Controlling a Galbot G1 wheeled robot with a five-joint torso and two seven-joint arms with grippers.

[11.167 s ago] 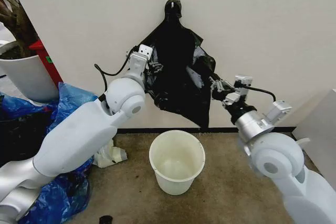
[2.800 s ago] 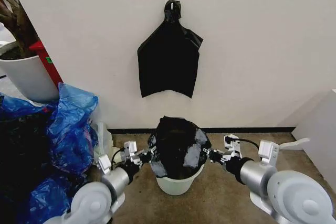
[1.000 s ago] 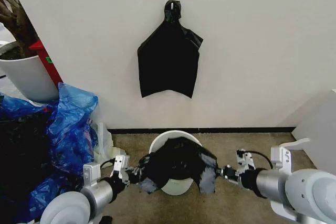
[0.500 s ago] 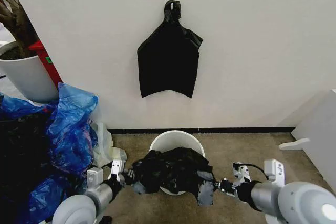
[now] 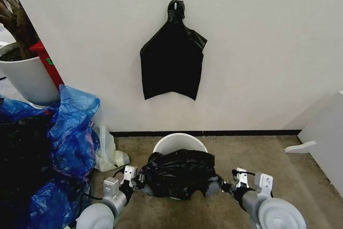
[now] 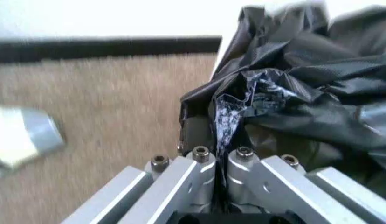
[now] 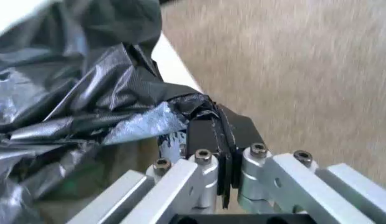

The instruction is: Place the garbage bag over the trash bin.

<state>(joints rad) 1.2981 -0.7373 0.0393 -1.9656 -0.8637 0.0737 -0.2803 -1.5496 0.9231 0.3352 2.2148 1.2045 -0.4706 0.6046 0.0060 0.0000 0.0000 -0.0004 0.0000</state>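
The black garbage bag (image 5: 179, 172) lies draped across the near part of the cream-white trash bin (image 5: 179, 141), whose far rim still shows behind it. My left gripper (image 5: 138, 179) is shut on the bag's left edge, low beside the bin. In the left wrist view the shut fingers (image 6: 194, 133) pinch a crinkled fold of the garbage bag (image 6: 292, 93). My right gripper (image 5: 224, 187) is shut on the bag's right edge. The right wrist view shows its fingers (image 7: 205, 135) pinching a fold of the garbage bag (image 7: 75, 79).
A second black bag (image 5: 172, 60) hangs from a wall hook. Blue plastic bags (image 5: 69, 132) pile up at the left, with a large white plant pot (image 5: 27, 79) and a red object behind. A white cabinet (image 5: 327, 138) stands at the right. Brown carpet (image 5: 252, 154) surrounds the bin.
Both grippers have moved lower and closer to the bin's sides, holding the bag loosely bunched over the near part of the bin.
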